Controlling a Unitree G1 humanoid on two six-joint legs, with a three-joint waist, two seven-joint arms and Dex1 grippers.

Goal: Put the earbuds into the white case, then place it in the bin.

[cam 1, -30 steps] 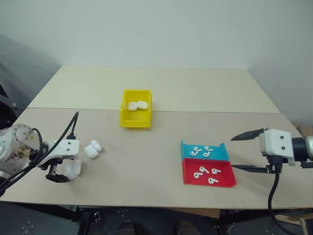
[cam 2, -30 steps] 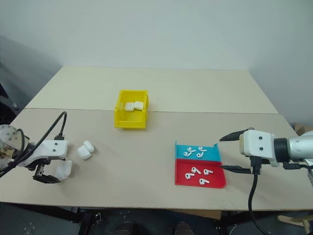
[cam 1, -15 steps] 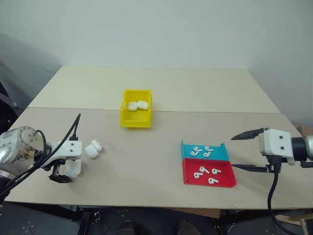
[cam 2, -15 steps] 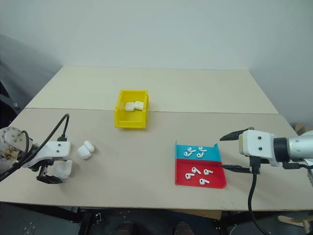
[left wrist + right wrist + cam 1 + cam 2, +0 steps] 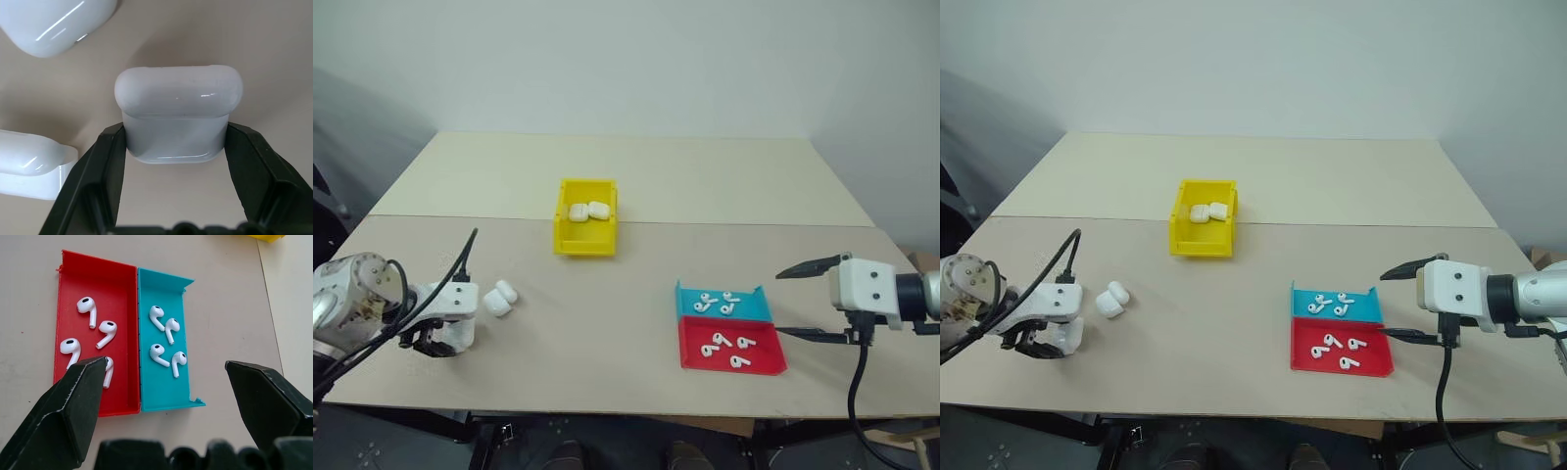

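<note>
My left gripper (image 5: 436,344) is shut on a white case (image 5: 461,335) near the table's front left; in the left wrist view its black fingers (image 5: 105,161) press both sides of that case (image 5: 178,115), whose lid is open. Several earbuds (image 5: 717,302) lie in a blue tray (image 5: 756,312), and several more earbuds (image 5: 93,328) lie in a red tray (image 5: 762,363) beside it. My right gripper (image 5: 781,304) hangs open just right of the trays, above the table. The yellow bin (image 5: 584,246) stands at mid table with two cases inside.
Two more white cases (image 5: 499,298) lie near the held one, and both appear in the left wrist view (image 5: 54,19). The table's front edge runs close below my left gripper. A seam crosses the tabletop under the bin.
My left gripper, open around the white case a second ago, has shut on it. The right gripper and the trays have stayed put.
</note>
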